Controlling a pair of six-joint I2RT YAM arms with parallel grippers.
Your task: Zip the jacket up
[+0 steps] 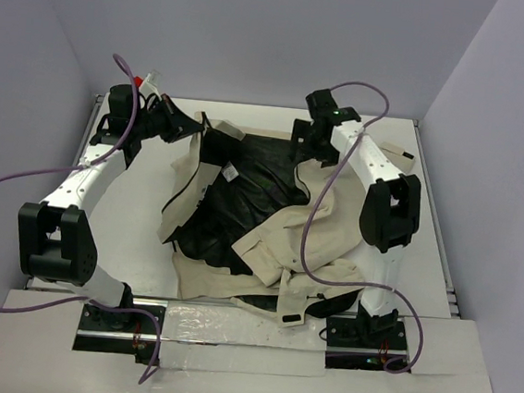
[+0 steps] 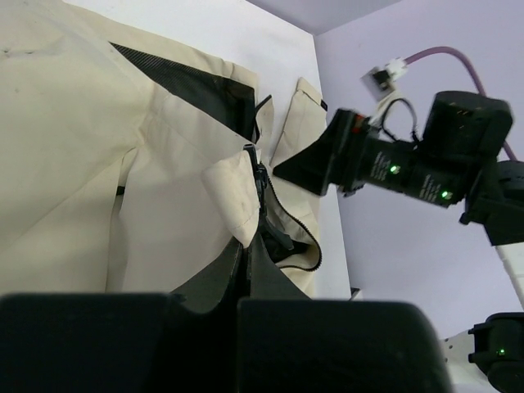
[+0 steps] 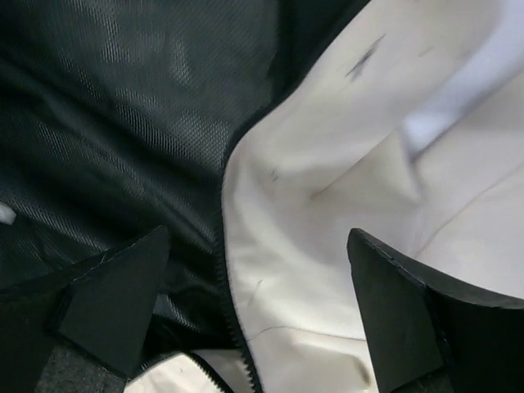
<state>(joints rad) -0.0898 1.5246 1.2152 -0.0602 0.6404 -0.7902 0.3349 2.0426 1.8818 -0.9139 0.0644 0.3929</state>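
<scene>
Here the jacket (image 1: 242, 213) lies spread open mid-bench (image 1: 130, 212), black lining up, with tan panels folded over on the near and right sides. The left arm runs up the left side, elbow bent, wrist turned rightward at the far-left corner. There the left tool (image 1: 183, 124) is clenched on the jacket's edge beside the zipper (image 2: 260, 184). The right arm rises from its base and reaches to the far right, wrist tipped down. The right tool (image 1: 305, 150) is released, fingers (image 3: 115, 295) spread wide over the seam where lining meets tan cloth.
</scene>
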